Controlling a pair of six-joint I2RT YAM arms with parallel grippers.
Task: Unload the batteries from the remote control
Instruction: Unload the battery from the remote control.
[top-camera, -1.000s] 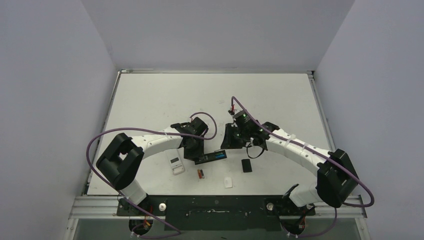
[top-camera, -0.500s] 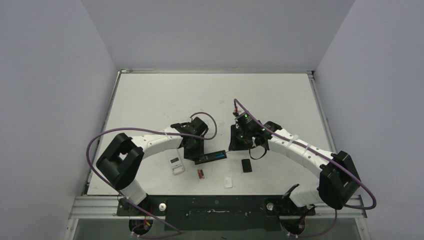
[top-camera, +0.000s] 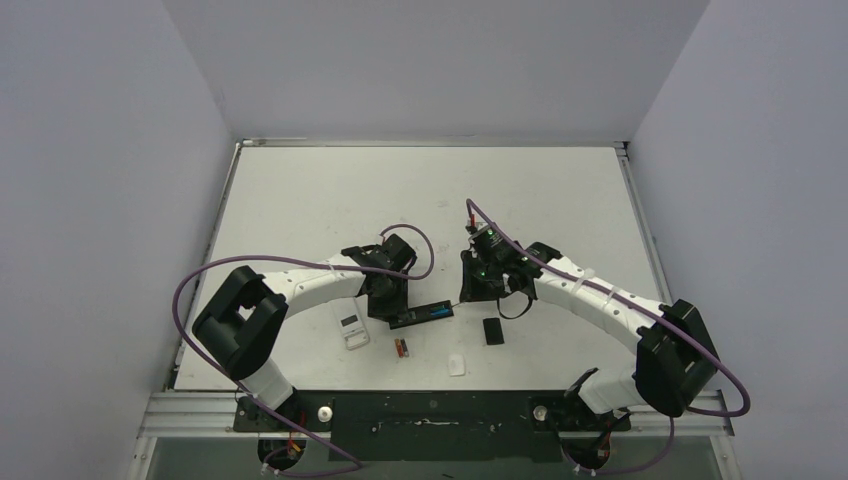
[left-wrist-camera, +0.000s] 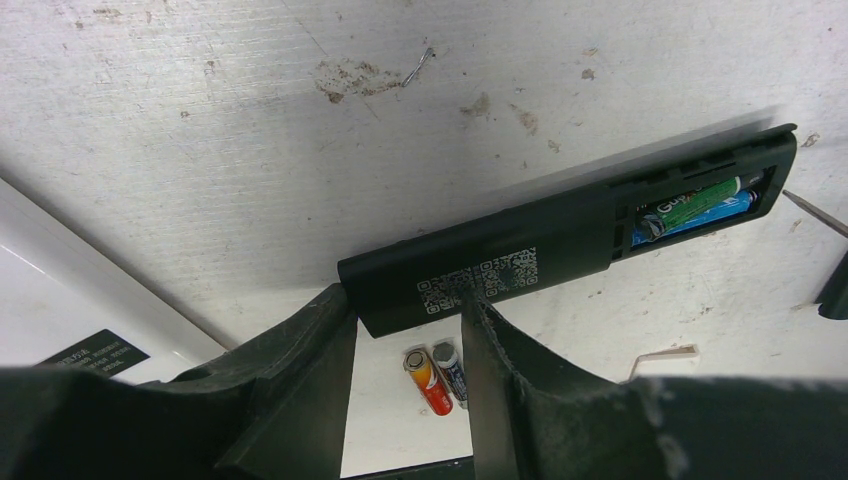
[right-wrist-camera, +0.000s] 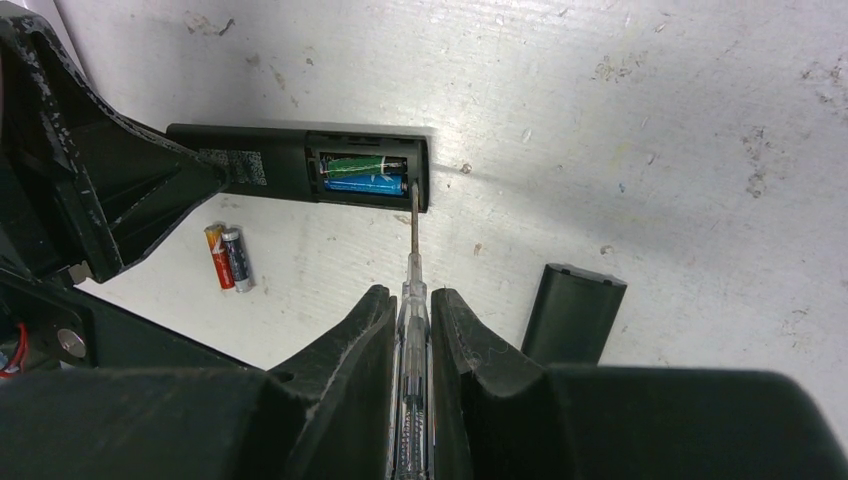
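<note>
The black remote (top-camera: 421, 314) lies back up with its battery bay open. A green cell (right-wrist-camera: 362, 165) and a blue cell (right-wrist-camera: 362, 184) sit in the bay, also seen in the left wrist view (left-wrist-camera: 690, 205). My left gripper (top-camera: 394, 310) (left-wrist-camera: 400, 300) is shut on the remote's left end. My right gripper (top-camera: 472, 292) (right-wrist-camera: 410, 295) is shut on a clear-handled screwdriver (right-wrist-camera: 413, 250), whose tip is at the right end of the remote. A reddish battery (right-wrist-camera: 217, 257) and a dark battery (right-wrist-camera: 238, 258) lie loose on the table near the remote (top-camera: 400, 348).
The black battery cover (top-camera: 492, 331) (right-wrist-camera: 572, 310) lies right of the remote. A white remote (top-camera: 351, 328) lies to the left, under the left arm. A small white rounded piece (top-camera: 457, 365) sits near the front edge.
The right gripper shifted a little to the right with the screwdriver, then kept moving slowly. The left gripper and the remote have not moved.
</note>
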